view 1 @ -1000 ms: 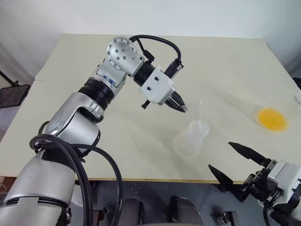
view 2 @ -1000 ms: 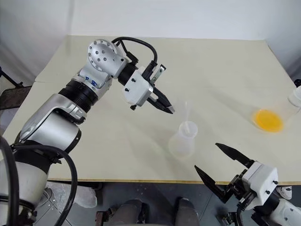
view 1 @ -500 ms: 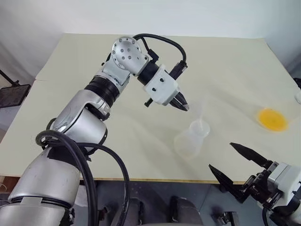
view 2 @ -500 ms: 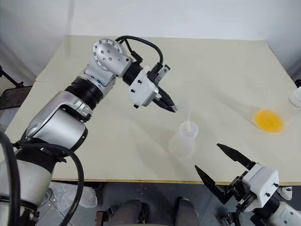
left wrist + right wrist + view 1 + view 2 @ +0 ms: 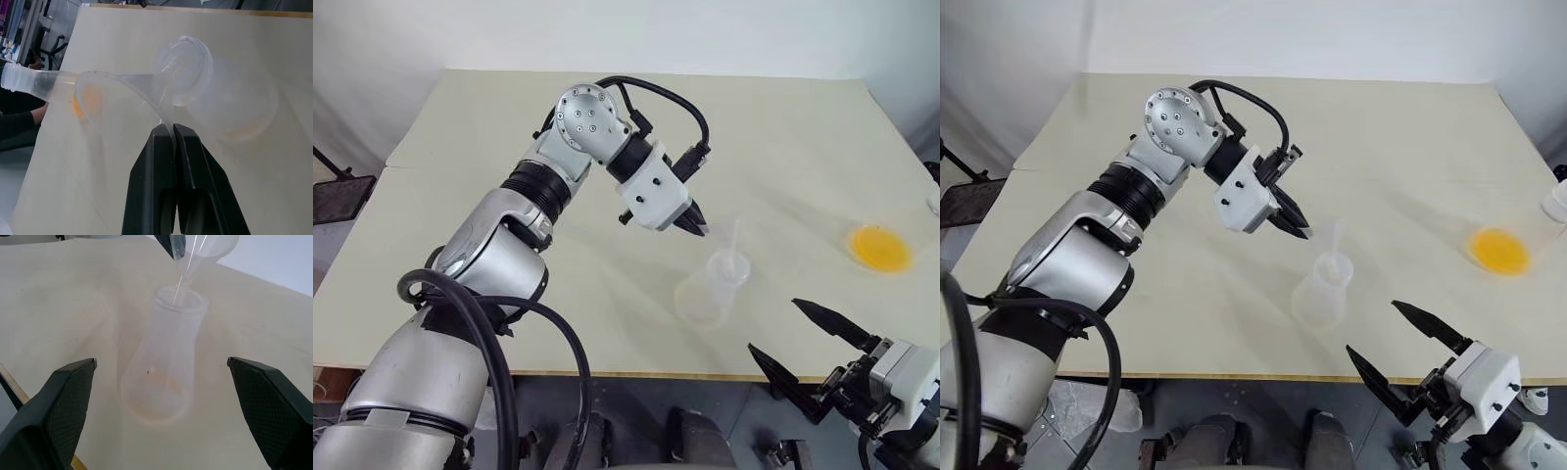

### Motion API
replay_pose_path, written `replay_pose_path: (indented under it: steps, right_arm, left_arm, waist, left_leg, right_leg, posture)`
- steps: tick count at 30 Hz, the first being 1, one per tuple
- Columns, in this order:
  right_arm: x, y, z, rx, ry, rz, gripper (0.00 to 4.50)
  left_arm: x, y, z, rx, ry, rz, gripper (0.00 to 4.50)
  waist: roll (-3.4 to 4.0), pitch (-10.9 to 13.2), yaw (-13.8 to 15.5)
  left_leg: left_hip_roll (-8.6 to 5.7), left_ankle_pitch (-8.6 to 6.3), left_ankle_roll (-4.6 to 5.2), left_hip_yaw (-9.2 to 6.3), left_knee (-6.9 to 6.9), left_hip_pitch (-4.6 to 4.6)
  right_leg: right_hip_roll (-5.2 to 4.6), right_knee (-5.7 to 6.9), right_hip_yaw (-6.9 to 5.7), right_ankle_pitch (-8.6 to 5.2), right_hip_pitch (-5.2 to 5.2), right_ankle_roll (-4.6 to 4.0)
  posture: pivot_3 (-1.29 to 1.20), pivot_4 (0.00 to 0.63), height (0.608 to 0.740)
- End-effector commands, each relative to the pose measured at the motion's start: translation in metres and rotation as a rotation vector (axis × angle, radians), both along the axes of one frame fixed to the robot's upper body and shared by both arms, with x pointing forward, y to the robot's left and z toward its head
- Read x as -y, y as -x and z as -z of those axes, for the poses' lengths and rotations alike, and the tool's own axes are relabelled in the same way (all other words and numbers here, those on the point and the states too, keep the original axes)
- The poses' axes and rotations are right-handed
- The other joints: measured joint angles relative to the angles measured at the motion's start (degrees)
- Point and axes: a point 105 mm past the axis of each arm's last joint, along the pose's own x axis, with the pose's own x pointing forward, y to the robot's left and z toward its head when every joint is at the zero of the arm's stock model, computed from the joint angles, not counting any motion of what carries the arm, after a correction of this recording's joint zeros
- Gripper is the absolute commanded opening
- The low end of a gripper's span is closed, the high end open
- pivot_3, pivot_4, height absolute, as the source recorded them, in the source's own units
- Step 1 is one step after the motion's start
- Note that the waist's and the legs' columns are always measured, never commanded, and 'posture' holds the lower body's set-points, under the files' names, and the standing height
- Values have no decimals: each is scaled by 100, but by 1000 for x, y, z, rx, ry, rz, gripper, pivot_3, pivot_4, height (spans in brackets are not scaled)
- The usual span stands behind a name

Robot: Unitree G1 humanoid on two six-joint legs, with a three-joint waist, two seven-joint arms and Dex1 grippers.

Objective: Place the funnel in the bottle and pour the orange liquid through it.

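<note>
Left wrist view: the left gripper (image 5: 172,128) has its two black fingers pressed together on the thin rim of the funnel (image 5: 115,95), pinching the clear cone at its edge. The cone hangs tilted, and its short spout reaches into the round mouth of the bottle (image 5: 222,100); whether the spout rests on the milky rim or only pokes inside, I cannot tell.

From the head camera, that gripper (image 5: 695,227) sits at about ten o'clock from the bottle (image 5: 713,289), which stands upright on the pale table (image 5: 509,127) near its front edge. The orange liquid (image 5: 879,248) lies well apart at about three o'clock from the bottle, inside a clear container whose outline is hard to make out. The right gripper (image 5: 808,343) hangs at about five o'clock from the bottle, jaws spread wide and holding nothing.

By my judgement the funnel is very light, thin-walled and slick, so an edge pinch can let it swing or slip; it should be let down straight until the cone seats on the neck. The bottle looks empty and light, easy to tip if nudged, and a steadying hold belongs low on its wide body.
</note>
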Motion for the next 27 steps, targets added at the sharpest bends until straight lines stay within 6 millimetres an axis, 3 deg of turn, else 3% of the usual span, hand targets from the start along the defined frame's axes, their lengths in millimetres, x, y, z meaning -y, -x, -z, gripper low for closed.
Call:
replay_pose_path:
  steps: [1,11,22,27]
  right_arm:
    - [-3,3,-7,39,-3,-6,4500]
    - [-2,-1,-6,37,-2,-16,4500]
    - [0,-5,-5,39,3,-26,4500]
    - [0,-6,-4,41,3,-26,4500]
  left_arm:
    - [-5,4,-6,84,-104,54,27]
    - [4,14,-6,239,-127,182,27]
    - [8,26,-2,280,-157,282,27]
    - [11,31,-2,284,-149,319,1281]
  waist:
    - [0,0,2]
    - [-1,0,12]
    - [0,0,8]
    - [0,0,8]
  left_leg:
    - [0,0,0,0,0,0]
    - [1,-1,1,0,1,-1]
    - [4,-1,2,2,0,-2]
    - [4,-1,3,1,0,-2]
  right_leg:
    - [0,0,0,0,0,0]
    - [-1,-1,0,0,0,0]
    - [-1,-9,0,0,1,0]
    - [-1,-15,0,0,3,0]
  posture:
    - [0,150,740]
    - [0,150,740]
    - [0,150,740]
    - [0,150,740]
